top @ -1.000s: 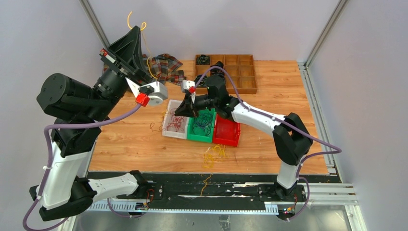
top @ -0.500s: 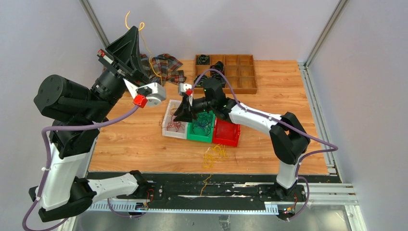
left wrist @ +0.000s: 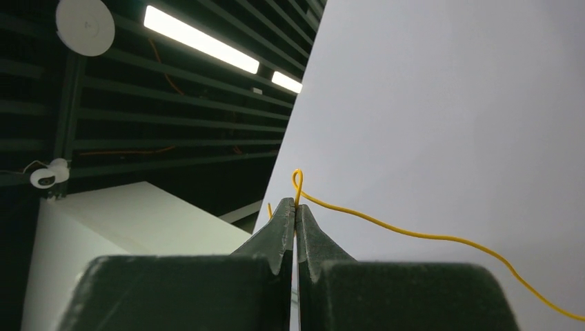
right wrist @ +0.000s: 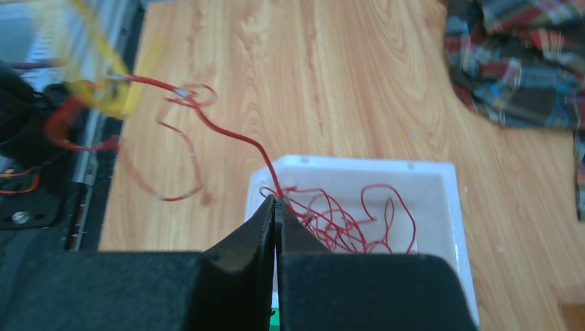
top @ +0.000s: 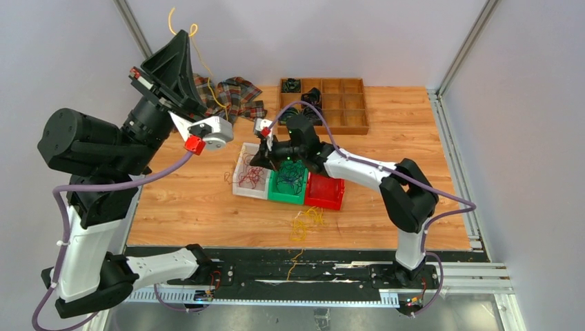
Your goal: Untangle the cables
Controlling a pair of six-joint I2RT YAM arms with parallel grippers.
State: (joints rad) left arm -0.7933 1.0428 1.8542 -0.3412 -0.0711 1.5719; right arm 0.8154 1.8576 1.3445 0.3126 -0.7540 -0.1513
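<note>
Nearest the bases, a loose yellow bundle (top: 305, 222) lies on the table (top: 186, 203), just in front of 3 bins set side by side: white bin (top: 248, 194), green bin (top: 286, 198), red bin (top: 324, 196). Red cables (top: 252, 177) are heaped in the white bin, and a few strands trail over its left rim onto the wood. Dark cables (top: 294, 174) lie in the green bin.

Right gripper (right wrist: 276, 203): above the white bin, jaws pressed together on 1 red strand (right wrist: 241, 136), which runs from the heap out past the bin's rim.

Left gripper (left wrist: 295, 207): raised high at far left, jaws pinched on a yellow cable (left wrist: 414, 234). A small loop stands above the tips, and the long tail droops toward the plaid cloth (top: 234, 96). A wooden tray (top: 345, 103) sits at the far edge.

Handling (judgement): very light and limp, but the cables hold their kinks. Strands hook one another, so lifting 1 is likely to drag its neighbours. They are thin and smooth and may slide through the pads. The best hold is on a single strand near a free end, clear of the heap, drawn out slowly.

Versus 1.0 s ago: the left arm has climbed higher and swung left, carrying the yellow cable up. The right gripper has come down a little over the white bin. The yellow bundle has not moved.
</note>
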